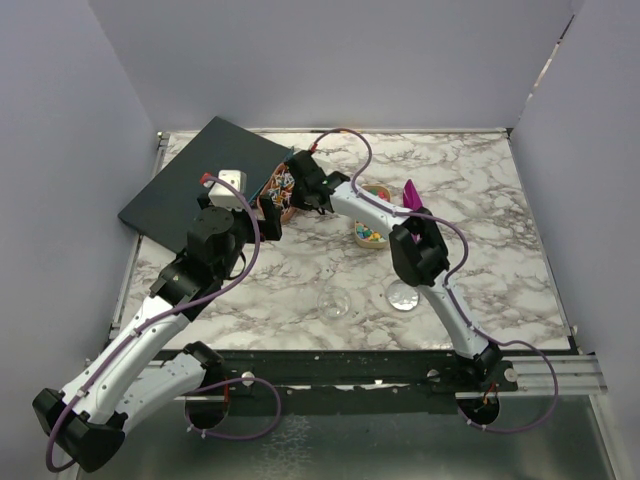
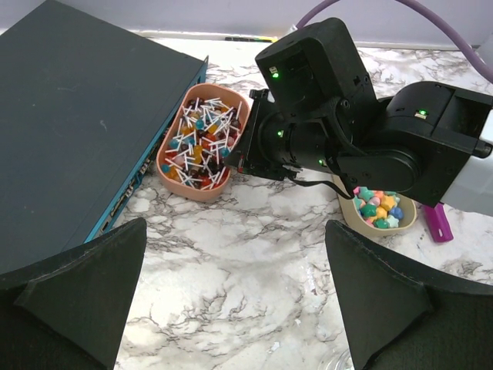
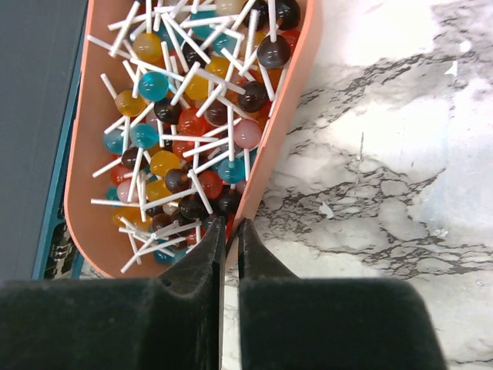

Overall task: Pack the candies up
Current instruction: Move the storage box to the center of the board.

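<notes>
right gripper [image 3: 229, 235] tight, seemingly on the rim of the lollipop tray [image 3: 81, 193]

- surface [image 2: 254, 254]: white marble pattern with grey and brownish veins.
- oval tray [image 3: 81, 193]: salmon pink, plain.
- lollipops [image 3: 189, 116]: white sticks; heads dark brown, orange, red, yellow, teal and pale pink.
- small bowl [image 2: 356, 223]: beige.
- star-shaped candies [image 2: 377, 206]: green, teal, yellow, orange and pink.
- flat box [image 2: 69, 116]: charcoal black top, teal-blue side edge.
- small object [image 2: 437, 222] beside the bowl: bright magenta.
- right arm [image 1: 365, 207]: white link, black joints; tiny green lights glow on the black wrist housing.
- left arm [image 1: 130, 350]: white links with black joints.
- cable [image 2: 461, 35]: purple.
- right tool [image 3: 231, 227]: matte black.
- left tool [image 2: 235, 231]: matte black.
</notes>
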Robot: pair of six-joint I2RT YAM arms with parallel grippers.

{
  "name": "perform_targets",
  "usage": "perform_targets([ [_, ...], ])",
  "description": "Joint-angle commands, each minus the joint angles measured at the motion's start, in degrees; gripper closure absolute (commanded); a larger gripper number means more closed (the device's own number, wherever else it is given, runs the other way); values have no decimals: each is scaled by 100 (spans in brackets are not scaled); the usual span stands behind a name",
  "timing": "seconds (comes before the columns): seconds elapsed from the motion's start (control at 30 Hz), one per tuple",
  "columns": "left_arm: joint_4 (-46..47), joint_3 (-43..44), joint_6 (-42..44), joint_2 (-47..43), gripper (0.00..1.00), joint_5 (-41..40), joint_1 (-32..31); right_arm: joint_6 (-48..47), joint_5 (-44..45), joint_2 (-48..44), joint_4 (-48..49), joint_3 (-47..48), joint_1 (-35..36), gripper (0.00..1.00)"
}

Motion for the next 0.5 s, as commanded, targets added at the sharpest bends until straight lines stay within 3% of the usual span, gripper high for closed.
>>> perform_targets([
  [0.0, -13, -1, 3, -77, 1, -34, -21, -113, 215, -82, -144, -197, 25, 99],
  [0.47, -4, -9, -21, -26, 1, -8, -26, -642, 788, -1269, 46, -1572, 24, 99],
])
